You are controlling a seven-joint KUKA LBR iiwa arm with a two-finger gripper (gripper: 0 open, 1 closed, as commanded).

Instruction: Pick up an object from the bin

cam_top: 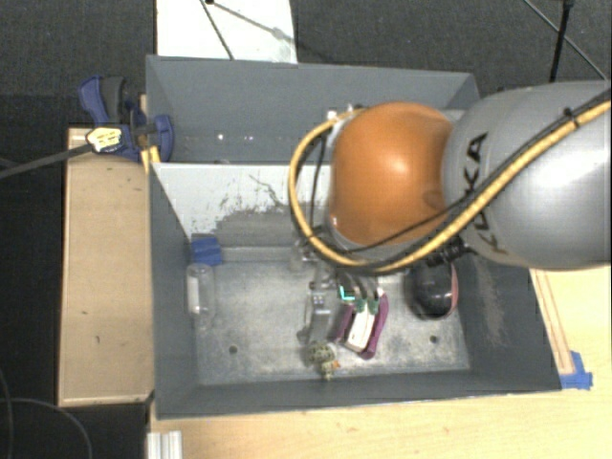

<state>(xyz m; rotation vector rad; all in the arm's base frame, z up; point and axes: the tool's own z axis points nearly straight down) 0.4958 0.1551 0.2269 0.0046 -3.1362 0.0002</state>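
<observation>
My gripper [317,317] reaches down into the middle of the bin floor, just below the arm's orange cover. Right beside it on the right lies a purple and white flat thing [364,328], tilted and touching or nearly touching the gripper. A small brownish knobbly thing [323,357] lies just below the gripper's tip, near the bin's front wall. Whether anything is held I cannot make out.
A dark rounded thing with a reddish edge [432,292] lies at the right of the floor, partly under the arm. A clear little bottle with a blue cap [199,277] lies along the left wall.
</observation>
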